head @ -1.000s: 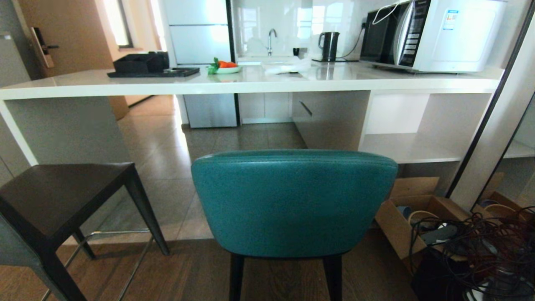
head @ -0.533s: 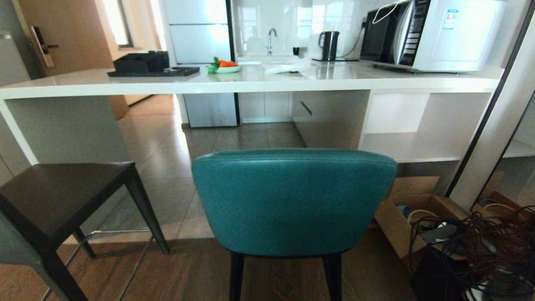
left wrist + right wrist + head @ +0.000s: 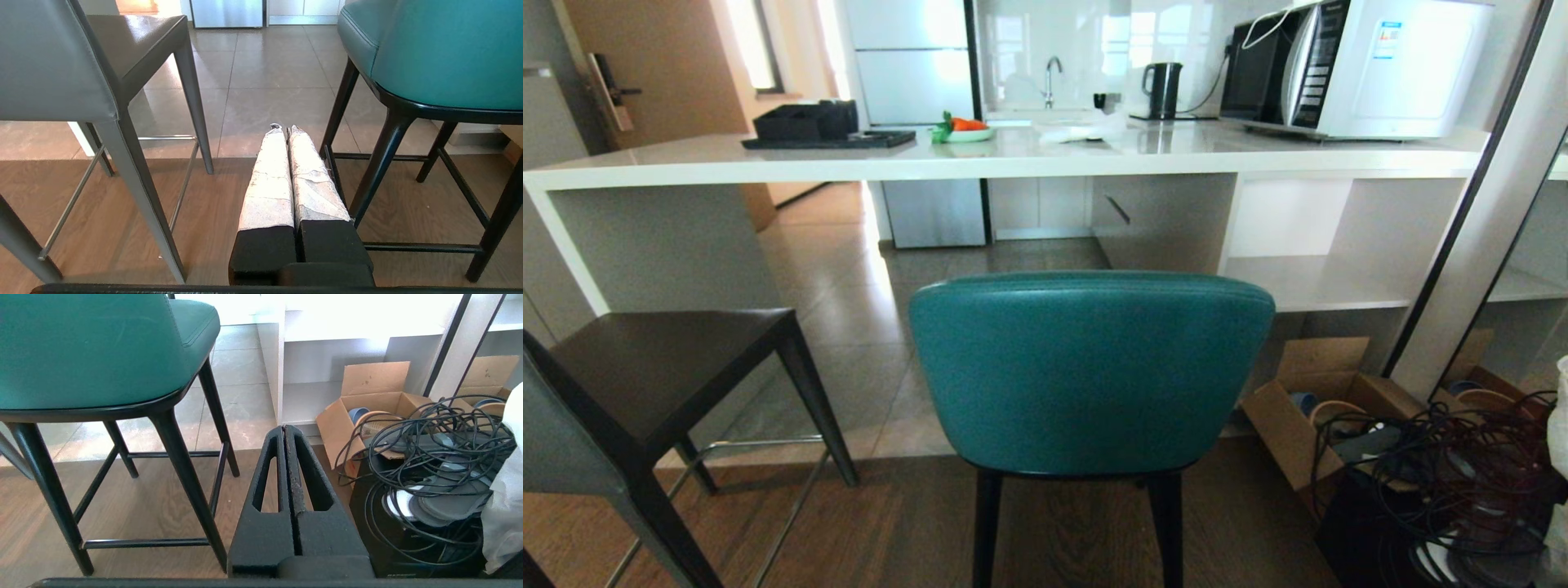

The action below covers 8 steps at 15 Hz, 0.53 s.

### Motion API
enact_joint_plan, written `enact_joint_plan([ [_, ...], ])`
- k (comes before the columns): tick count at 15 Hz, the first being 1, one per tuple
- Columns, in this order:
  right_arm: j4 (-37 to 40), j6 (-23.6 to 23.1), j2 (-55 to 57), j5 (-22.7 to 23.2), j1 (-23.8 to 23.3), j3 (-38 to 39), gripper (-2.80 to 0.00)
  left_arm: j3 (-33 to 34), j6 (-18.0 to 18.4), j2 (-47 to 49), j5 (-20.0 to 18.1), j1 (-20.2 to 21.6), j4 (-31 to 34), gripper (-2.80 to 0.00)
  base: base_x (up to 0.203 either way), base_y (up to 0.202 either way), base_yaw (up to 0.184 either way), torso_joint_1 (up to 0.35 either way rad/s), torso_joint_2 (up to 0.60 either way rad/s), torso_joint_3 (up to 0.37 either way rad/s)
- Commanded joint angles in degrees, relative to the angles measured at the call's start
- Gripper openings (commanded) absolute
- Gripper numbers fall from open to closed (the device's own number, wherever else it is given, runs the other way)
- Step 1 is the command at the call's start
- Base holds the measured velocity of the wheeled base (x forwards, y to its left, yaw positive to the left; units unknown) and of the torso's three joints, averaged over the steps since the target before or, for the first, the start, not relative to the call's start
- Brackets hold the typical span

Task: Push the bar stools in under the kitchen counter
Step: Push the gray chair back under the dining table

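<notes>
A: Kitchen counter (image 3: 1013,167) tabletop sits well ahead; teal stool (image 3: 1090,371) dead centre, grey stool (image 3: 645,384) to its left, both out.
B: Risk?
A: Off-centre shove yaws teal stool into the cardboard box (image 3: 1307,425) and cables (image 3: 1445,482). Left gripper (image 3: 286,132) and right gripper (image 3: 284,430) clenched, empty.

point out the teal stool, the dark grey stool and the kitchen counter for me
teal stool (image 3: 1090,371): head view, middle of its rounded backrest
dark grey stool (image 3: 662,363): head view, flat top of its seat
kitchen counter (image 3: 1013,169): head view, front edge of the white worktop
</notes>
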<state>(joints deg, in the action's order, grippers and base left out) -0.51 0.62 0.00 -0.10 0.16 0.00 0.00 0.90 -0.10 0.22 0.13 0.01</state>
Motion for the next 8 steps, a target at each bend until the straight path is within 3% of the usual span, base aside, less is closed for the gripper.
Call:
enact_joint_plan([
  [1, 0.0, -0.1, 0.1, 0.0, 0.0, 0.3, -2.80, 0.2, -0.1, 0.0, 0.0, 0.0, 0.0, -2.80, 0.000, 0.000, 0.000, 0.000, 0.00, 0.000],
  [5, 0.0, 0.0, 0.1, 0.0, 0.0, 0.3, -2.80, 0.2, -0.3, 0.0, 0.0, 0.0, 0.0, -2.80, 0.000, 0.023, -0.003, 0.002, 0.00, 0.001],
  [8, 0.0, 0.0, 0.1, 0.0, 0.0, 0.3, -2.80, 0.2, -0.3, 0.0, 0.0, 0.0, 0.0, -2.80, 0.000, 0.187, -0.002, 0.001, 0.00, 0.006],
])
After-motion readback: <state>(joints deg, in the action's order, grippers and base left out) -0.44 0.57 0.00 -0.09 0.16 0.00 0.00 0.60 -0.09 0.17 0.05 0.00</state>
